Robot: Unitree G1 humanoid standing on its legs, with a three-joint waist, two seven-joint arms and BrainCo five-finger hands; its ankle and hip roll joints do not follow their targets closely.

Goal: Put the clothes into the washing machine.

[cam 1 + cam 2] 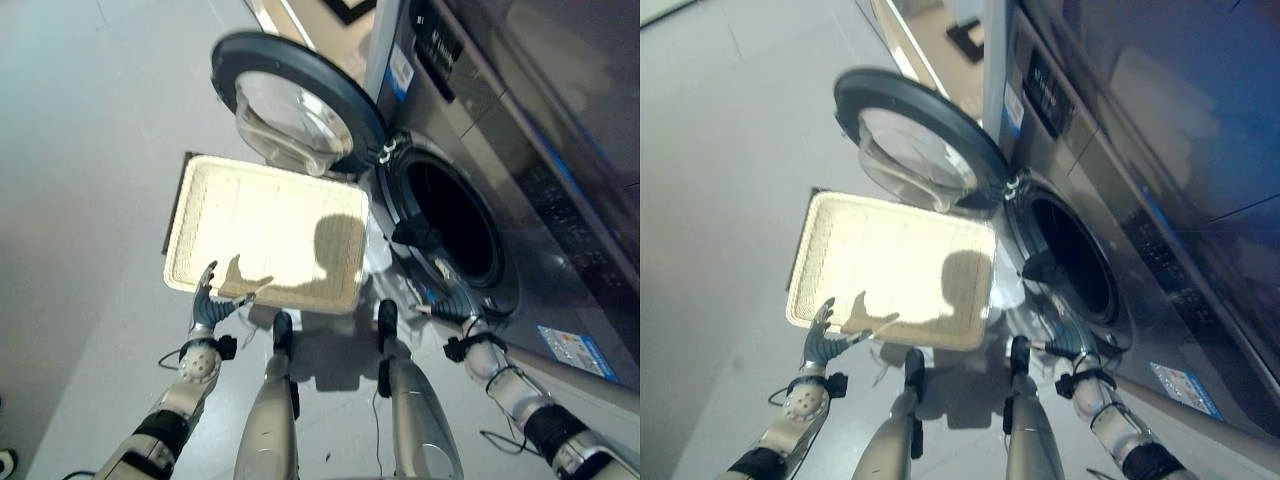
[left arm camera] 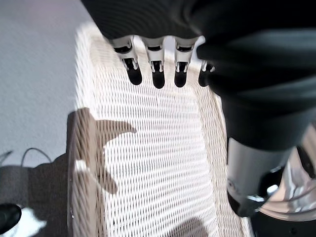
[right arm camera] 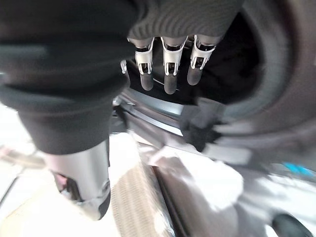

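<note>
Nearest the head camera, the left hand (image 1: 207,305) hovers with fingers spread and empty over the near edge of the white woven basket (image 1: 200,215), which lies on the floor with no clothes in it. Right hand (image 1: 452,298), fingers straight and likewise empty, sits at the lower rim of the washing machine (image 1: 560,200) opening. Dark cloth (image 1: 415,236) hangs at the near edge of the drum (image 1: 455,215), so the clothes appear loaded but not fully inside. The round door (image 1: 290,100) stands swung wide. To finish well, the right hand should push the hanging cloth deep past the seal before withdrawing, so nothing is caught on closing.
</note>
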